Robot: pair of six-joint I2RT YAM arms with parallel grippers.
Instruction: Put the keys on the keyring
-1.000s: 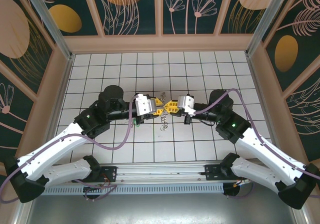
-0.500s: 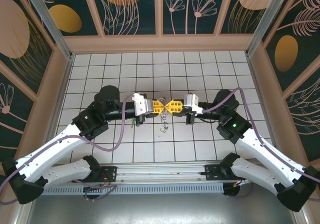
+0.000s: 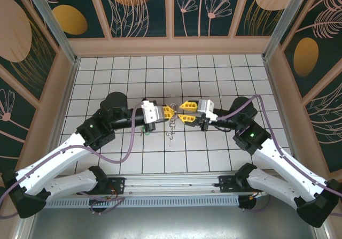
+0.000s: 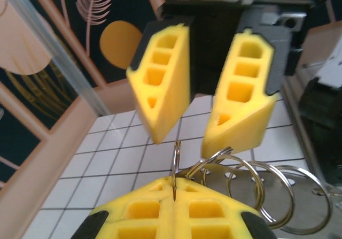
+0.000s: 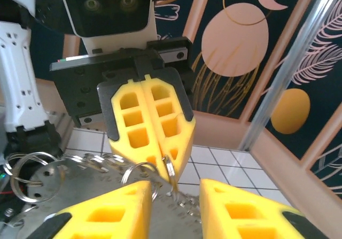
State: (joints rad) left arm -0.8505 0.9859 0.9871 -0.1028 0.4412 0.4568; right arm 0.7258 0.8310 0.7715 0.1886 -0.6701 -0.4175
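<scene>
The keyring [image 4: 176, 156] is a thin silvery split ring, standing on edge in the tips of my left gripper [image 4: 175, 184], which is shut on it. Linked to it hang a bunch of silvery rings and a flat holed plate. In the top view the bunch [image 3: 171, 128] dangles below the left gripper [image 3: 173, 113] above the tiled floor. My right gripper [image 3: 185, 112] faces it tip to tip, jaws apart. From the right wrist, the open right gripper [image 5: 175, 190] flanks the ring [image 5: 170, 170], without touching it. The plate [image 5: 69, 183] lies to the left.
The white tiled floor [image 3: 160, 73] is walled by wooden panels [image 3: 171, 46] at the back and both sides. Purple cables [image 3: 131, 143] loop from each arm. Both arms reach in from the near edge and meet over the middle of the floor.
My right gripper has opened and let go of the ring. My left gripper has closed on it. The hanging bunch has swung slightly left.
</scene>
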